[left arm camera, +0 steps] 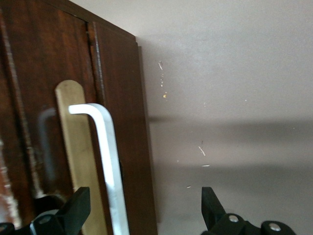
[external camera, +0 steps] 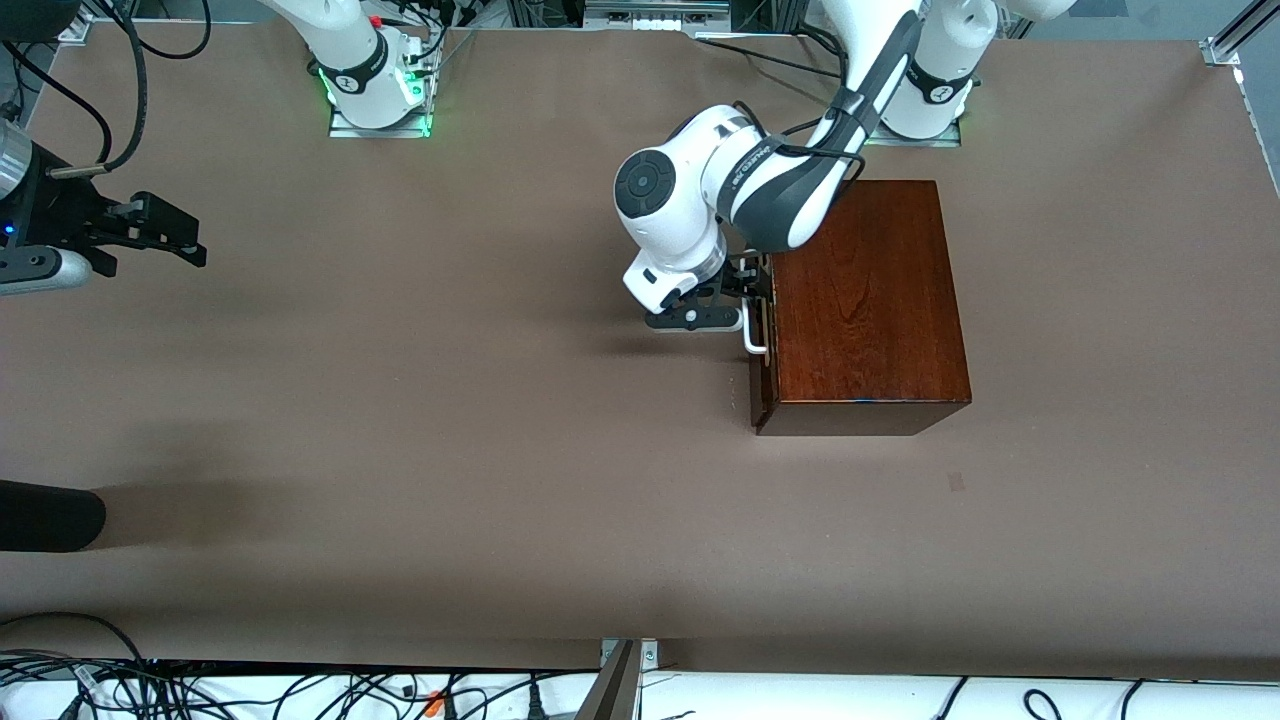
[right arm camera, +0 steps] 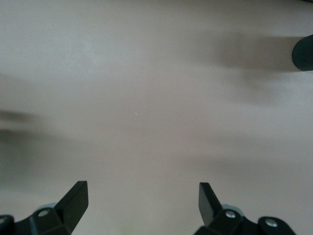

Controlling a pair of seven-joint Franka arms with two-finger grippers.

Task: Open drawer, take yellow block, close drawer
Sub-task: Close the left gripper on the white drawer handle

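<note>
The dark reddish-brown wooden box (external camera: 870, 300) stands on the table toward the left arm's end. Its drawer front (left arm camera: 49, 58) faces the right arm's end and looks shut or nearly shut. The white U-shaped handle (external camera: 755, 335) sits on it. My left gripper (external camera: 752, 283) is at the drawer front, open, with the handle bar (left arm camera: 108, 156) between its fingers (left arm camera: 78, 203), close to one of them and not pinched. My right gripper (external camera: 175, 235) waits open and empty over bare table at the right arm's end, as its wrist view (right arm camera: 143, 203) shows. The yellow block is hidden.
A pale brass-coloured plate (left arm camera: 73, 147) lies under the handle. A dark rounded object (external camera: 50, 515) reaches in at the table edge by the right arm's end, also in the right wrist view (right arm camera: 303, 51). Cables (external camera: 300, 690) lie past the table's front edge.
</note>
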